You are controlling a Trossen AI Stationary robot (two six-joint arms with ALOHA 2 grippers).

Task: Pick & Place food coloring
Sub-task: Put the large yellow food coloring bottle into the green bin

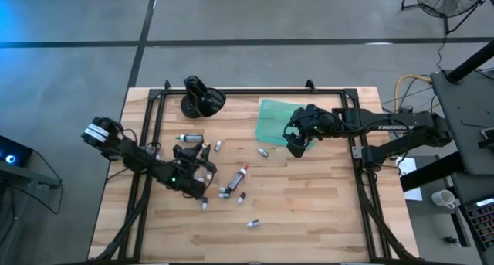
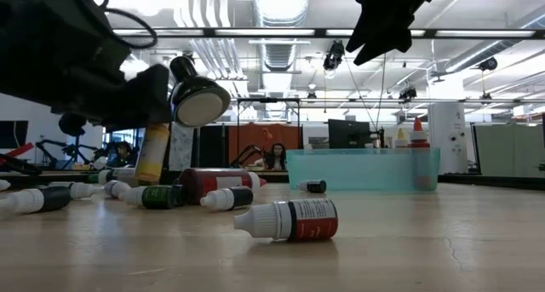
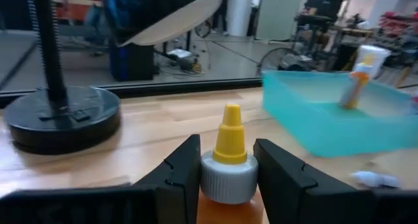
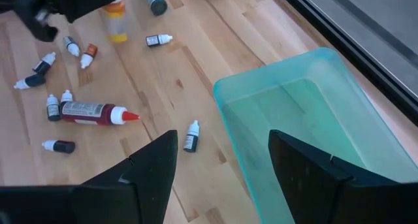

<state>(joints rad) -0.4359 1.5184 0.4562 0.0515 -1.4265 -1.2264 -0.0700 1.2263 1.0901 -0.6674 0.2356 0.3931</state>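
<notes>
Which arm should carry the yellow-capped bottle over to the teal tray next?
Left. The left gripper is already clamped on the yellow-capped bottle. The right gripper is open and empty above the teal tray.

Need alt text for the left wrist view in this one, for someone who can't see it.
The left gripper is shut on an orange food coloring bottle with a yellow tip and white cap. Behind it on the wooden table are a teal tray holding one upright bottle and a black round base.
</notes>
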